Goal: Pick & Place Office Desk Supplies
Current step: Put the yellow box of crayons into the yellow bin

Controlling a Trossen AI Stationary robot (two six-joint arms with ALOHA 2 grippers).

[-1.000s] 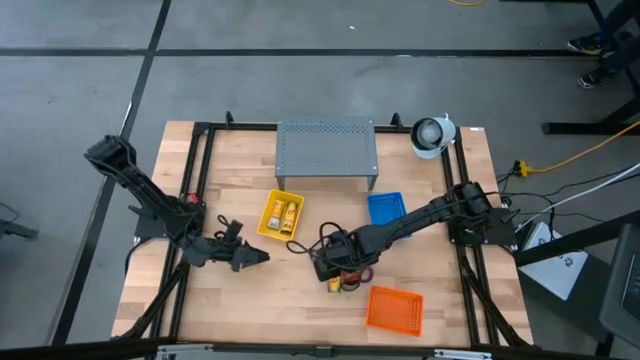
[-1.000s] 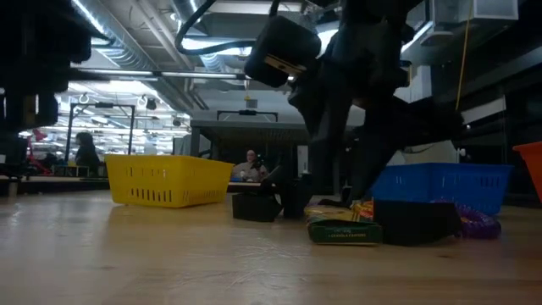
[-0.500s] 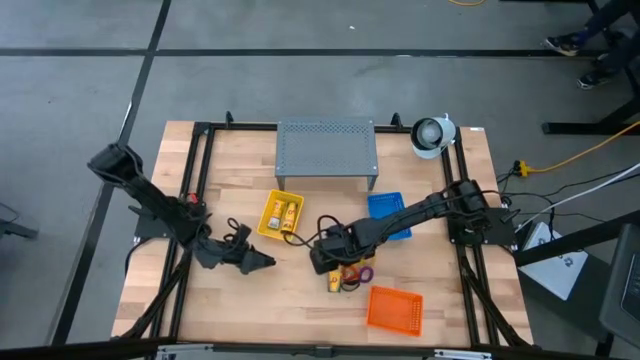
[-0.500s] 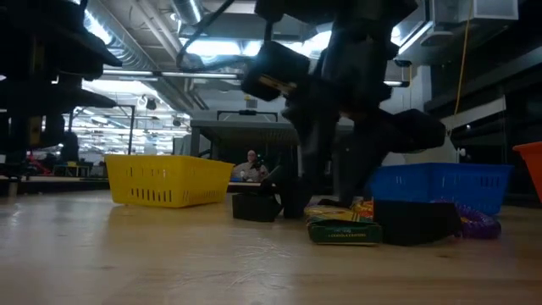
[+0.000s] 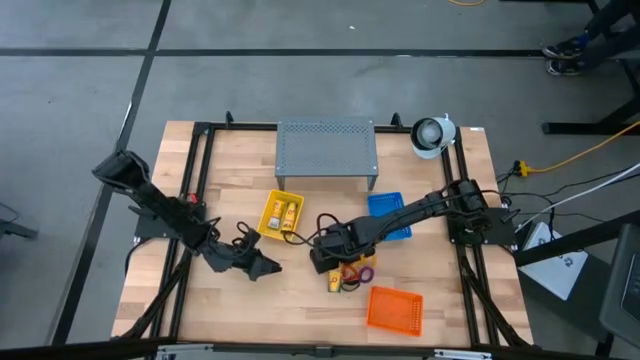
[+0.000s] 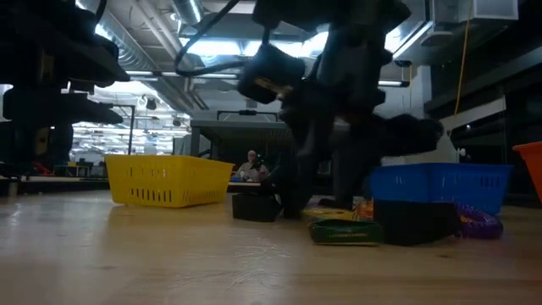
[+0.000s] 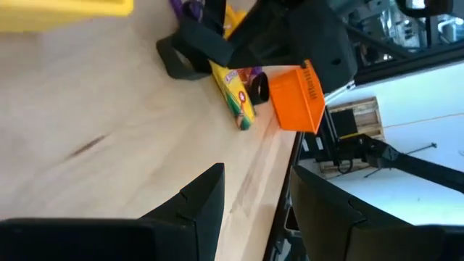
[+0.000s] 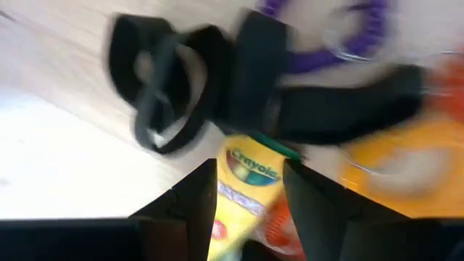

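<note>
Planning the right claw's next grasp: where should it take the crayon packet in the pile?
Probably across the short width of the crayon packet, from straight above: it lies flat and narrow. Take the end beside the black clip; the right claw straddles it already.

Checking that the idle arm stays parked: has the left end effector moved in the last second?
Yes. In the high view the left end effector has slid right, toward the orange tray.

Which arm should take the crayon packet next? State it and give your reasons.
Right. The right gripper hangs directly over the pile, its open jaws framing the crayon packet. The left gripper hangs apart over bare table, aimed toward the pile but farther off.
</note>
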